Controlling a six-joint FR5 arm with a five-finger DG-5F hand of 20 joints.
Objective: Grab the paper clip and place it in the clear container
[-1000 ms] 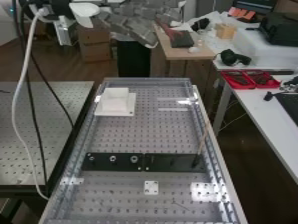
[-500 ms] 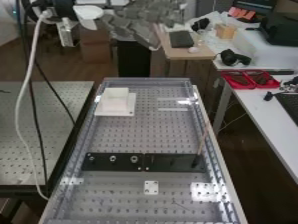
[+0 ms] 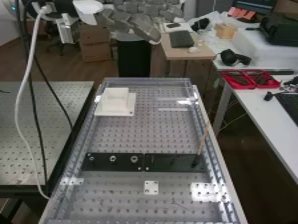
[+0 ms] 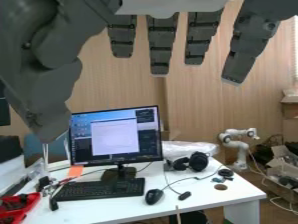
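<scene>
Open hand hangs beyond the tabletop's far end

From where I stand, the robot's dark grey hand (image 3: 136, 21) hangs in the air beyond the far end of the perforated tabletop (image 3: 133, 135), well apart from everything on it. Its fingers (image 4: 161, 42) are open, straight and spread a little.

Down at the near end, right of the middle, lies a thin, wire-like thing (image 3: 179, 205); it is too small for me to tell whether that is the paper clip. At the far right I see pale streaks (image 3: 174, 109), too faint to say whether they belong to the clear container.

A white block (image 3: 115, 99) sits on a white plate (image 3: 130, 111) at the far left. Across the nearer half run two black plates (image 3: 105, 166), with metal rings on the left one. A thin stick (image 3: 202, 142) leans at the right one, its lower end on it. A small white square with holes (image 3: 151, 187) lies just nearer.

Over on the white desk (image 4: 199, 197) stand a monitor (image 4: 149, 150) and a keyboard (image 4: 100, 189), with orange notes (image 3: 234, 12) nearby; any writing on the notes is too small to read.
</scene>
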